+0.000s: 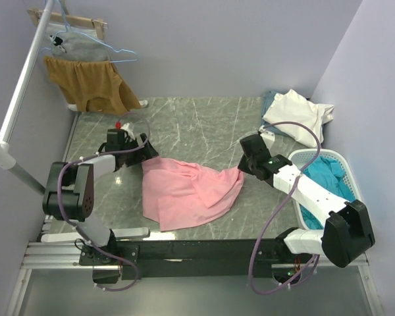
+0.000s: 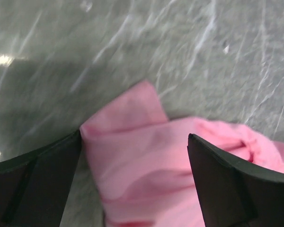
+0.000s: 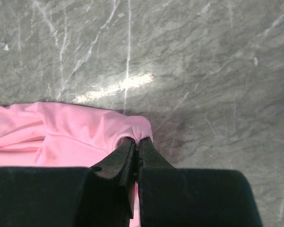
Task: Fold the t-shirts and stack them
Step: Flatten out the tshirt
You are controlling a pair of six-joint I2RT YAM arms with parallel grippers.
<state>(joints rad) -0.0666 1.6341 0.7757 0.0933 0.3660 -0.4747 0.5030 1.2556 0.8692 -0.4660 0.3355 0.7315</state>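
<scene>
the pink shirt (image 1: 187,191) lies in the middle of the table (image 1: 204,122), rumpled and half spread, between the two arms. the right gripper (image 3: 137,144) is pressed together on a small fold at the right edge of the shirt; in its wrist view the cloth is pinched between the two fingers. the left gripper (image 2: 135,165) is spread wide over the far left corner of the shirt. the cloth shows between its fingers but is not yet gripped there.

i judge the cloth to be light, thin and very soft, so it will not keep any shape. it will hang, stretch and wrinkle if it is lifted from one point only, and it may slide a little on the smooth table. it is better to hold it at two corners, or at a hem or seam where the cloth is doubled, and to take enough material that it does not slip out.

a cream-white shirt (image 1: 296,112) lies at the far right corner, and teal shirts (image 1: 329,174) are in the white basket (image 1: 301,157) just beside the right arm.
</scene>
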